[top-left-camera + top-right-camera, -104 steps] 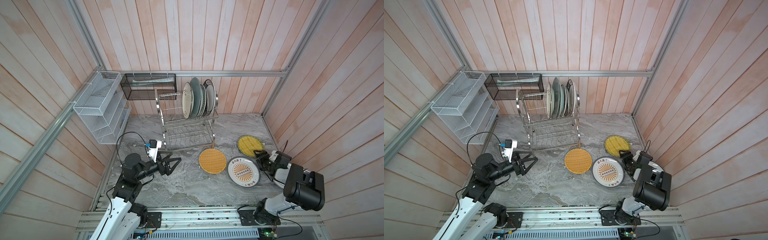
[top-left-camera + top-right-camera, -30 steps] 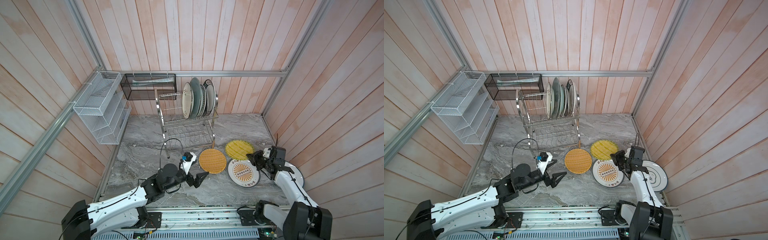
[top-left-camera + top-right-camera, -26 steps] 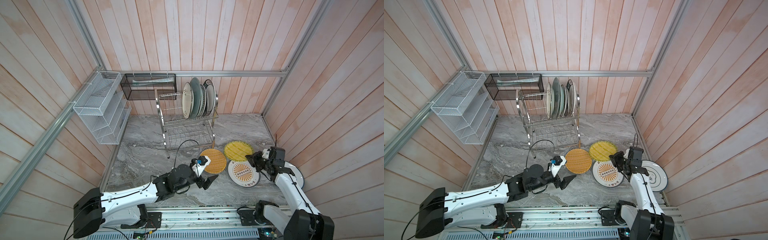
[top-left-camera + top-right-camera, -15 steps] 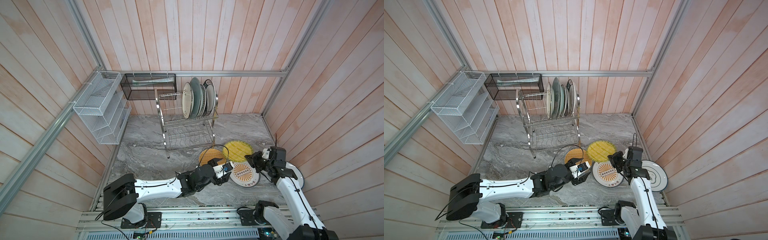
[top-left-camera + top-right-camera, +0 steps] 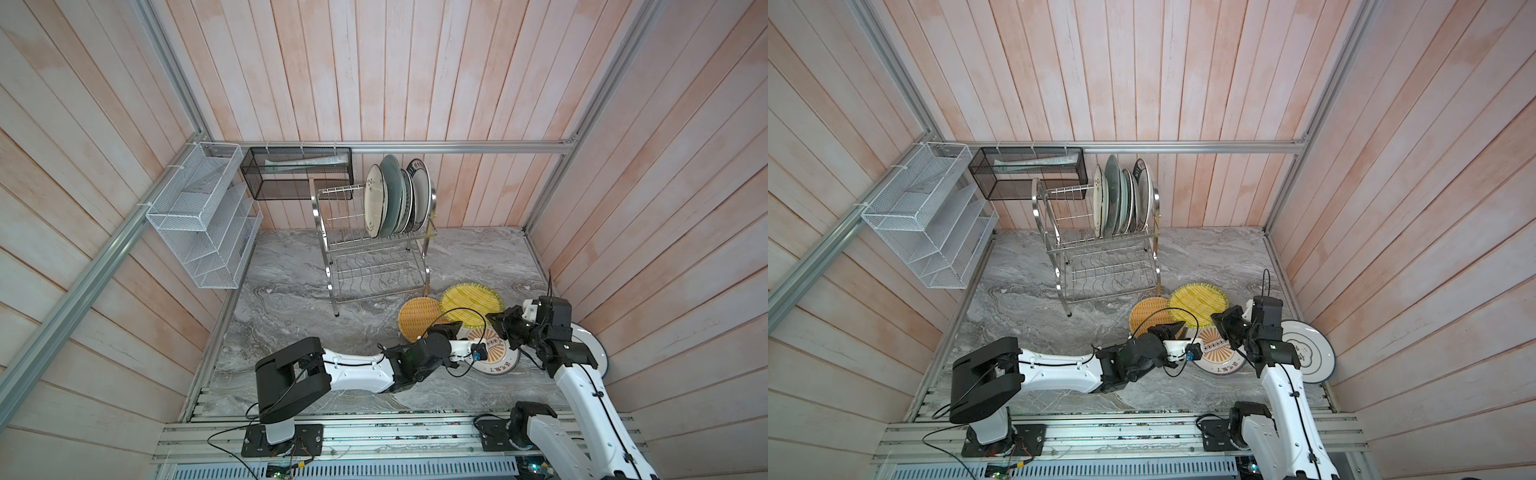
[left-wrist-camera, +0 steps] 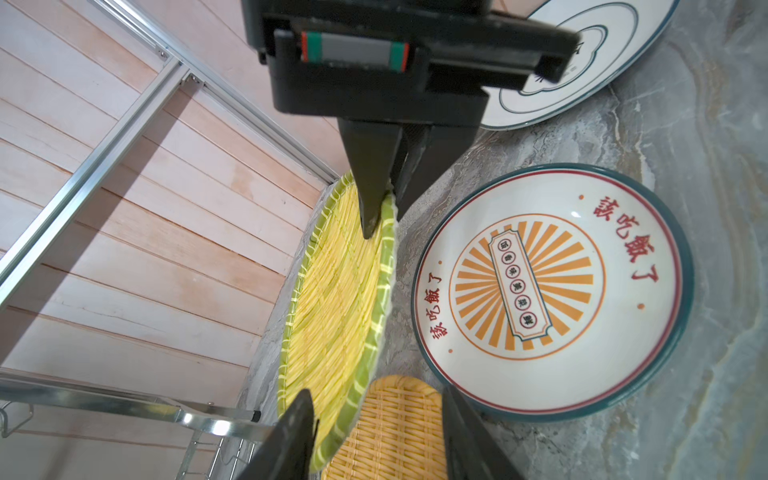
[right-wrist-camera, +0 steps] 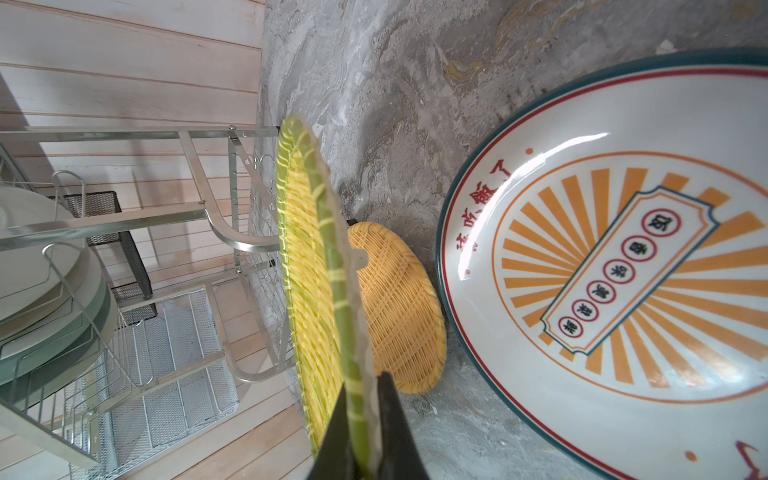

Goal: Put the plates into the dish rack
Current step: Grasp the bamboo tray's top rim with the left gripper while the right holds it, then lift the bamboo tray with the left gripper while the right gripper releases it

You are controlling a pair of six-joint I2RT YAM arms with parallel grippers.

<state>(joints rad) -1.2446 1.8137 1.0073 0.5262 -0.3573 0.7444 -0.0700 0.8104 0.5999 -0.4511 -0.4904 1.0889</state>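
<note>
The yellow woven-pattern plate is tilted up on edge, overlapping the orange woven plate. My right gripper is shut on its green rim. My left gripper straddles the opposite rim, jaws still apart, one finger close beside the rim. The sunburst plate lies flat beside them, and the blue-ringed white plate is by the right wall. The dish rack holds several upright plates on its top tier.
A white mesh organizer hangs on the left wall and a black mesh basket on the back wall behind the rack. Both arms meet at the plates right of centre. The rack's lower tier holds nothing.
My left arm swung from the left side across to the plates and its jaws narrowed round the yellow plate's rim. The right gripper shifted that plate left, over the orange one.
</note>
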